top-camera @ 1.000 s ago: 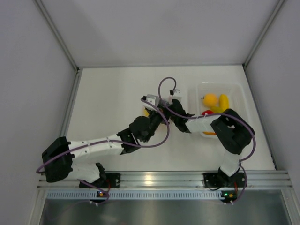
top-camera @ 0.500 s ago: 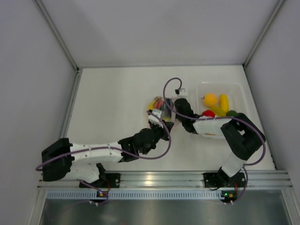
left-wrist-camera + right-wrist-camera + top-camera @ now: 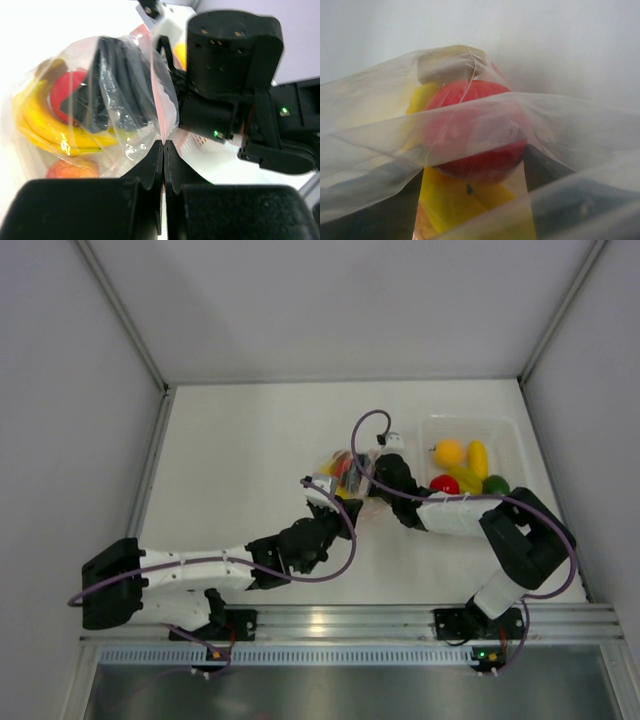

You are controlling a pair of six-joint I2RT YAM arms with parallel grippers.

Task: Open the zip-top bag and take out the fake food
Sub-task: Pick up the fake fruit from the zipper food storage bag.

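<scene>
The zip-top bag (image 3: 338, 465) lies at mid-table, clear with a pink zip strip. It holds fake food: yellow bananas (image 3: 45, 125), a red fruit (image 3: 70, 92) and an orange-peach piece (image 3: 72, 169). My left gripper (image 3: 322, 487) is shut on the bag's edge at the pink strip (image 3: 163, 144). My right gripper (image 3: 372, 472) reaches into the bag's mouth from the right, and one black finger (image 3: 120, 75) shows through the plastic. In the right wrist view its fingers stand open on either side of the red fruit (image 3: 475, 130), with bag film (image 3: 545, 115) draped over them.
A rigid clear tray (image 3: 500, 430) stands right of the bag, holding an orange (image 3: 449, 452), a yellow piece (image 3: 479, 457), a red piece (image 3: 444, 483) and a green piece (image 3: 495, 484). Grey walls enclose the white table on three sides.
My left gripper has drawn back toward the near edge, still holding the bag's edge. My right gripper has shifted slightly rightward in the bag's mouth, and the bag now shows more plainly.
</scene>
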